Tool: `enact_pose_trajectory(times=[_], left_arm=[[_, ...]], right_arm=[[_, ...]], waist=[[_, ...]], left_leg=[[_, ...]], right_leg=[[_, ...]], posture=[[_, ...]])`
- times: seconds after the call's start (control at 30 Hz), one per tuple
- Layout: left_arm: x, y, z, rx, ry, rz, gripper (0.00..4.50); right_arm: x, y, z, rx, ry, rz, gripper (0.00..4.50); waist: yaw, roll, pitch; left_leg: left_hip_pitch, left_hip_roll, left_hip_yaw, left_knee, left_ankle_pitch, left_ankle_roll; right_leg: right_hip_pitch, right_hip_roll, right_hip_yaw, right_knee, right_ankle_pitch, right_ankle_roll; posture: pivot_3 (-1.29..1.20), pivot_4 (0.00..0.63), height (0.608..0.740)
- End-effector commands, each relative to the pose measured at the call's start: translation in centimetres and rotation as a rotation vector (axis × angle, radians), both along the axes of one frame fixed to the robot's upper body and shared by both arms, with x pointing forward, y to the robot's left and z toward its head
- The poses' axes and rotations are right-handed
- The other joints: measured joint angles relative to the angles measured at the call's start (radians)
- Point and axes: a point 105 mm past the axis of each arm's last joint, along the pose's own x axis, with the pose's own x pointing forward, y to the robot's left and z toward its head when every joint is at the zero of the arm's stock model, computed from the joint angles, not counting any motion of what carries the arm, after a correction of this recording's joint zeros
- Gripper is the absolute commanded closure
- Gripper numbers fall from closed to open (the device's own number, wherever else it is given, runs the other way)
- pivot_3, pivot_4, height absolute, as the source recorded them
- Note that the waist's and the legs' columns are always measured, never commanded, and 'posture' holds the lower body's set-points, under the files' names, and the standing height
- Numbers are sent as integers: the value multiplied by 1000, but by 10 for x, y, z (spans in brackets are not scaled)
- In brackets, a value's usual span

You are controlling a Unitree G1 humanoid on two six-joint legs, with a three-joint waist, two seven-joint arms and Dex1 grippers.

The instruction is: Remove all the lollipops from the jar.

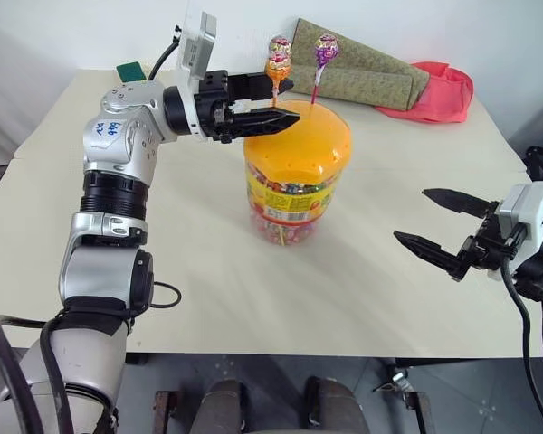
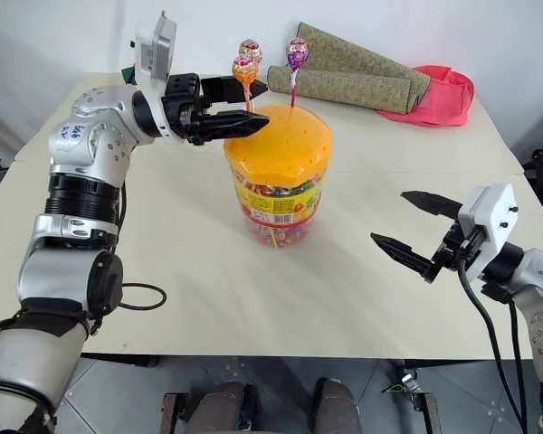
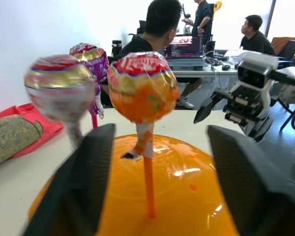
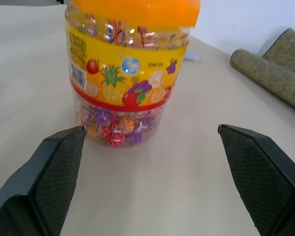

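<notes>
The jar (image 1: 294, 185), clear with a yellow-red label and sweets inside, stands mid-table under its wide orange lid (image 1: 300, 140). Three lollipops stand upright in the lid: orange (image 1: 278, 67), pinkish-white (image 1: 280, 45) just behind it, and purple (image 1: 326, 50) to their right. My left gripper (image 1: 283, 101) reaches in level from the left over the lid. Its fingers (image 3: 86, 187) stand apart on either side of the orange lollipop's stick (image 3: 148, 189) without touching it. My right gripper (image 1: 409, 213) hovers open and empty to the right of the jar, pointing at it.
Two rolled olive mats (image 1: 366, 72) and a red cloth (image 1: 445, 90) lie at the table's back right. A green pad (image 1: 129, 70) sits at the back left. In the left wrist view, people (image 3: 157, 34) sit at desks beyond the table.
</notes>
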Motion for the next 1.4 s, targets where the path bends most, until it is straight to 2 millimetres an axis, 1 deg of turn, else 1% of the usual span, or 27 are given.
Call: enact_pose_trajectory(times=[0.03, 0.1, 0.2, 0.23, 0.43, 0.57, 0.67, 0.73, 0.8, 0.87, 0.9, 0.97, 1.0, 1.07, 1.13, 1.23, 1.27, 1.3, 1.33, 1.37, 1.4], left_arm=[[-5, -2, 18, -16, -66, -13, 2736], [-7, -3, 20, -19, -73, -18, 3385], [-8, -3, 24, -21, -77, -21, 4360], [-9, -4, 25, -21, -81, -20, 4437], [-14, -3, 41, -25, -133, -5, 4437], [-16, -3, 57, -51, -167, 29, 4437], [-14, 2, 67, -67, -173, 98, 4437], [-11, 9, 70, -61, -162, 169, 4437], [-5, 24, 72, -46, -134, 288, 4437], [-1, 43, 71, -15, -89, 406, 4437], [0, 49, 70, -4, -72, 441, 4437], [5, 73, 59, 48, 14, 593, 4437], [5, 81, 55, 65, 42, 642, 4437], [5, 89, 49, 84, 76, 697, 4437], [8, 110, 32, 129, 160, 814, 4437], [8, 158, -43, 270, 405, 998, 4437], [6, 171, -70, 312, 495, 1050, 4437], [4, 181, -93, 345, 582, 1094, 4437], [1, 188, -112, 381, 660, 1131, 4437], [-2, 194, -126, 418, 706, 1162, 4437], [-3, 198, -134, 439, 732, 1180, 4437]], right_arm=[[-8, 3, 32, 84, -104, 21, 0], [-10, 6, 43, 122, -122, 41, 0], [-14, 11, 52, 144, -122, 77, 0], [-17, 14, 56, 153, -123, 100, 0], [-19, 22, 79, 189, -132, 163, 0], [-17, 27, 80, 159, -123, 201, 0], [-13, 27, 83, 159, -128, 208, 0], [-11, 27, 84, 155, -129, 212, 0], [-10, 26, 84, 147, -124, 222, 0], [-9, 26, 85, 145, -118, 238, 0], [-9, 26, 86, 144, -116, 246, 0], [-9, 26, 86, 136, -99, 278, 0], [-9, 26, 86, 132, -93, 287, 0], [-9, 26, 86, 127, -88, 298, 0], [-8, 25, 87, 127, -86, 315, 0], [-3, 25, 84, 111, -63, 336, 0], [0, 25, 82, 111, -55, 342, 0], [1, 27, 80, 106, -46, 351, 0], [1, 28, 78, 104, -38, 361, 0], [1, 29, 76, 102, -32, 369, 0], [1, 29, 75, 99, -25, 375, 0]], waist=[[-1, 0, 0], [-1, 0, 0], [-1, 0, 0], [0, 0, 0], [-1, 0, 0], [1, -1, 0], [-1, -1, 0], [-1, -1, 0], [-2, -1, 0], [-7, -1, 0], [-9, -1, 0], [-12, 0, 0], [-12, 0, 0], [-11, -1, 0], [-5, -1, 0], [-5, 1, 0], [-9, 1, 0], [-10, 1, 0], [-10, 1, 0], [-10, -2, 2], [-9, -5, 4]], left_leg=[[0, 0, 0, 0, 0, 0], [0, 0, 0, 0, 0, 0], [0, 0, 0, 0, 0, 0], [0, 0, 0, 0, 0, 0], [0, 0, 0, 0, 0, 0], [-1, 0, -1, 0, 0, 0], [-1, 0, -1, 0, 0, 0], [-1, 0, -1, 0, 0, 0], [-1, 0, -1, 0, 0, 0], [-1, 0, -1, 0, 0, 0], [-1, 0, -1, -1, 0, 0], [-1, 0, -1, -1, 0, 0], [-1, 0, -1, -1, 0, 0], [-1, 0, -1, -1, 0, 0], [-1, 0, -1, 0, 0, 0], [0, 0, 0, 0, 0, 0], [1, 0, 1, -1, 0, 0], [2, 1, 1, -2, 0, 0], [2, 1, 1, -2, 0, 0], [1, 1, 1, -1, 0, 0], [0, 1, 1, -1, 0, 0]], right_leg=[[0, 0, 0, 0, 0, 0], [0, 0, 0, 0, 0, 0], [0, 0, 0, 0, 0, 0], [0, 0, 0, 0, 0, 0], [0, 0, 0, 0, 0, 0], [0, 0, -1, 0, 0, 0], [0, 0, -1, -1, 0, 0], [0, 0, -1, 0, 0, 0], [0, 0, -1, 0, 0, 0], [-1, 0, -1, 0, 0, 0], [-1, 0, 0, 0, 0, 0], [-1, 0, 0, 0, 0, 0], [-1, 0, 0, 0, 0, 0], [-1, 0, 0, 0, 0, 0], [-1, 0, 0, 0, 0, 0], [-1, 0, 1, 0, 0, 0], [-1, 0, 2, 1, 0, 0], [-1, 0, 3, 1, 0, 0], [-1, 0, 2, 2, 0, 0], [-1, 1, 2, 1, 0, 0], [-2, 1, 2, 2, 0, 0]], posture=[[0, 150, 740], [0, 150, 740], [0, 150, 740], [0, 150, 740], [0, 150, 740], [0, 150, 740], [0, 150, 740], [0, 150, 740], [0, 150, 740], [0, 150, 740], [0, 150, 740], [0, 150, 740], [0, 150, 740], [0, 150, 740], [0, 150, 740], [0, 150, 740], [0, 150, 740], [0, 150, 740], [0, 150, 740], [0, 150, 740], [0, 150, 740]])
